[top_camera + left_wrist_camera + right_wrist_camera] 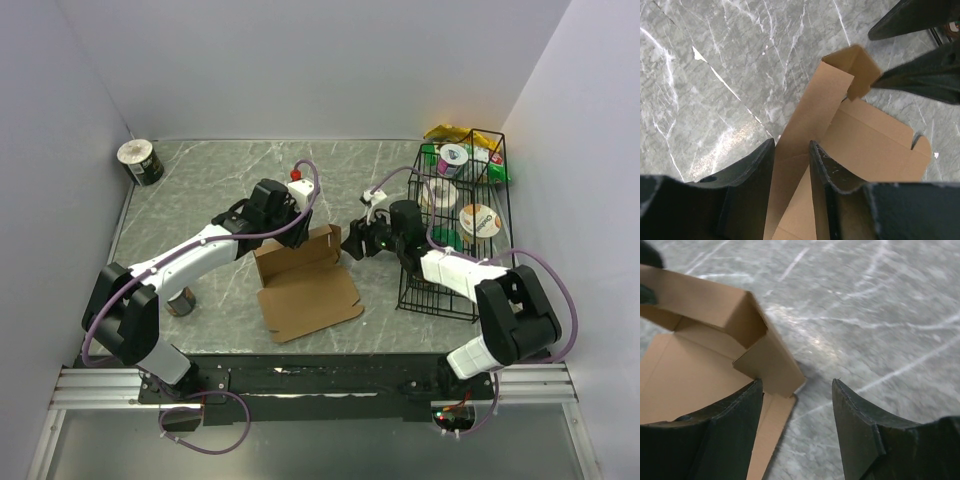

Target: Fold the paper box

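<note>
The paper box (305, 292), plain brown cardboard, lies opened out at the table's middle with its back wall raised upright. My left gripper (298, 233) reaches down over that wall. In the left wrist view the wall (815, 110) runs up between the two black fingers of the left gripper (792, 145), which is closing on it. The wall's end tab (862, 67) is bent round at the far corner. My right gripper (352, 243) hovers at that corner. In the right wrist view it (796, 385) is open, its left finger beside the bent tab (767, 362), with cardboard and table between the fingers.
A black wire basket (497, 165) holding cups and packets stands at the right, close behind the right arm. A dark roll (140, 162) sits at the back left corner. A small dark cylinder (180, 300) stands by the left arm. White walls close in the table.
</note>
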